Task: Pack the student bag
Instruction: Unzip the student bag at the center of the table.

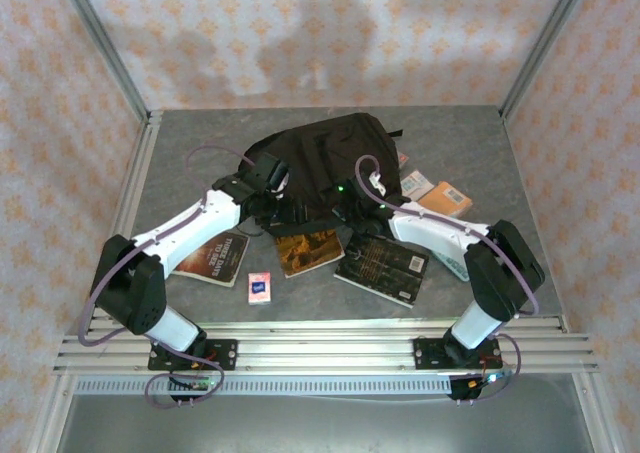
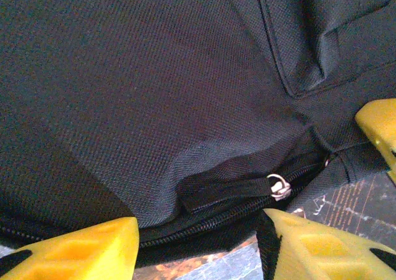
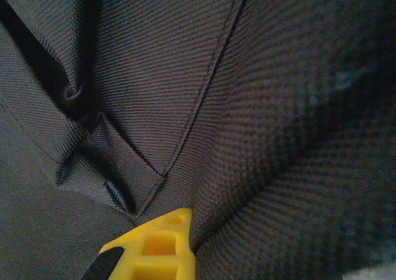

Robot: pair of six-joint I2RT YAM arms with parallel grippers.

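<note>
Top view: the student bag (image 1: 335, 153) is laid on the grey table (image 1: 190, 143), at centre and toward the 12 o'clock side. Both arms are brought in along its 6 o'clock edge. The left gripper (image 1: 288, 209) is placed at the bag's 7 o'clock corner and the right gripper (image 1: 352, 205) at about its 5 o'clock edge.

Loose items are noted at 6 o'clock of the bag:
- a brown-orange book (image 1: 308, 250)
- a dark book (image 1: 383, 265) at the brown-orange book's 3 o'clock
- a white-titled book (image 1: 212, 258) at its 9 o'clock, partly under the left arm
- a small pink-and-blue box (image 1: 260, 287) at its 7 o'clock

An orange book (image 1: 445, 199) is seen at 3 o'clock of the bag.

Left wrist view: the fingers (image 2: 80, 252) of the left gripper (image 2: 198, 255) are spread wide. The bag's zippered lower edge is seen running between them, with nothing pinched. A metal zipper pull (image 2: 278, 186) on a black tab is seen just at 11 o'clock of the right-hand finger.

Right wrist view: one yellow finger (image 3: 154, 246) is set against folded black bag fabric (image 3: 260, 107). This claw is pressed together.
</note>
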